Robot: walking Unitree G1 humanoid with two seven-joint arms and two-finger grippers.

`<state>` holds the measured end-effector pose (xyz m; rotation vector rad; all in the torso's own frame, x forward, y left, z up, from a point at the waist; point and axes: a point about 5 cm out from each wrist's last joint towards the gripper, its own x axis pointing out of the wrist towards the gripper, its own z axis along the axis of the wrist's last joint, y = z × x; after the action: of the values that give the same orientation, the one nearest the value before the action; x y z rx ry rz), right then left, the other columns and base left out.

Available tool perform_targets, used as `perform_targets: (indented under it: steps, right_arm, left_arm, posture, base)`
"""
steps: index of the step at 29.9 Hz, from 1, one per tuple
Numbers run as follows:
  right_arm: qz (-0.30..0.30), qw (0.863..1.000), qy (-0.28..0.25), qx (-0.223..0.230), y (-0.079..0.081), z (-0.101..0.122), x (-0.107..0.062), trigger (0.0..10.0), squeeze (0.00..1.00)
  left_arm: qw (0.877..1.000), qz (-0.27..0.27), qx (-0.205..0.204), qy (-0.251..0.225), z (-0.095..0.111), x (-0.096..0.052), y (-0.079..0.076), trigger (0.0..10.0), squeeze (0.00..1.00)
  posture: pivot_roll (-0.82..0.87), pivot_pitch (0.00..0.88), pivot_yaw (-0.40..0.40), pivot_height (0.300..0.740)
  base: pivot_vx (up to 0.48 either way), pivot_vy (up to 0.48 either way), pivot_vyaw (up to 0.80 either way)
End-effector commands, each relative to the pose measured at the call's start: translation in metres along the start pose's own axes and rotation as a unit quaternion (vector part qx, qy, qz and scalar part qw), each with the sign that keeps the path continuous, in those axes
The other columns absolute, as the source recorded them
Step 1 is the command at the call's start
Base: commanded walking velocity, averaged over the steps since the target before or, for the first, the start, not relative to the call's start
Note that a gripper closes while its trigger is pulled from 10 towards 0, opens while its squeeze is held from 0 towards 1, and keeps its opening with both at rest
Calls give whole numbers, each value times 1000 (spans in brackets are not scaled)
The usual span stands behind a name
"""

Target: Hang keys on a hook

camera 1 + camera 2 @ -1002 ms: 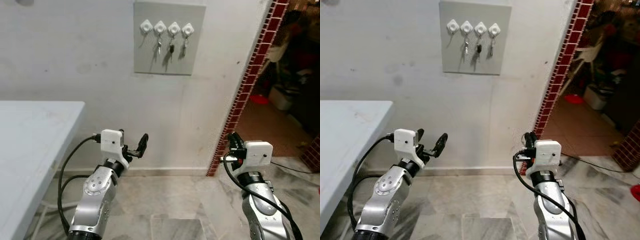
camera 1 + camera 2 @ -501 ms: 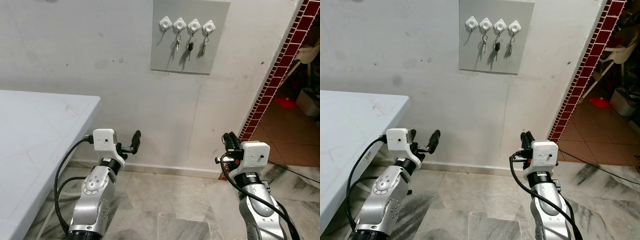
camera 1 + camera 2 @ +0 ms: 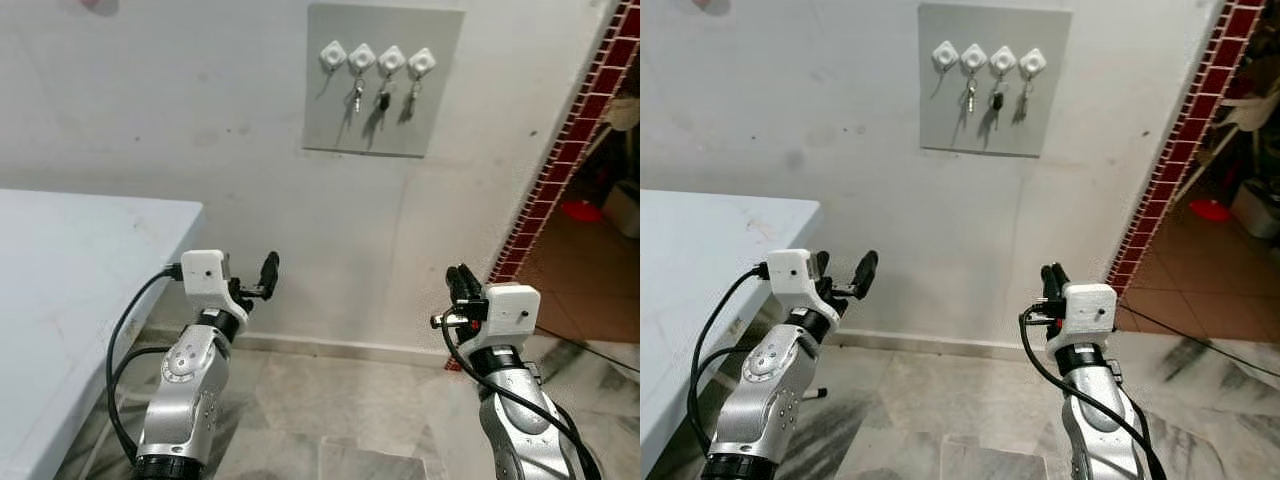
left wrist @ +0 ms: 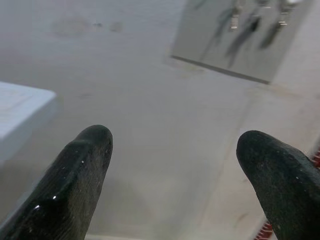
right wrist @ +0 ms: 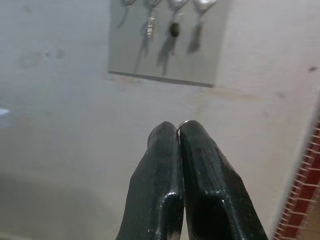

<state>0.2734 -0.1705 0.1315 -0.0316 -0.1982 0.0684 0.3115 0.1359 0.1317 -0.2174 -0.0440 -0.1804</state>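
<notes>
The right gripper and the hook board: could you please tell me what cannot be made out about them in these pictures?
- Right gripper: a thin metal ring peeks out at the shut fingertips; whatever hangs from it lies hidden between the fingers.
- Keys on the hook board: too small in the eye views and blurred in the wrist views for their details to be read.
- Leftmost hook: looks free, but its prong is too small to confirm.
- Left gripper: open, nothing between its fingers.

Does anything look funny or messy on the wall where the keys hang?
Nothing looks broken or spilled. The grey board sits straight on the wall, with four white hooks in a row. Three hold keys; the leftmost hook is bare. The wall has a few faint smudges. The right gripper pinches something small and shiny, perhaps a key ring.
</notes>
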Motion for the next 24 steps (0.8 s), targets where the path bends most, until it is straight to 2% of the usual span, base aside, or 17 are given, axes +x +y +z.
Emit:
perform_targets:
  steps: [1, 24]
  right_arm:
    - [-5, 1000, -18, 3, -2, 8, 1, 10000, 0]
    - [6, 1000, -17, 4, -1, 7, 3, 10000, 0]
  left_arm:
    - [1000, -1, 2, -10, 8, 4, 0, 10000, 0]
    - [1000, 8, -2, -14, 9, 3, 4, 10000, 0]
  posture:
    - [-7, 0, -37, 740]
    - [8, 0, -51, 740]
  base:
    - [412, 0, 0]
    - [418, 0, 0]
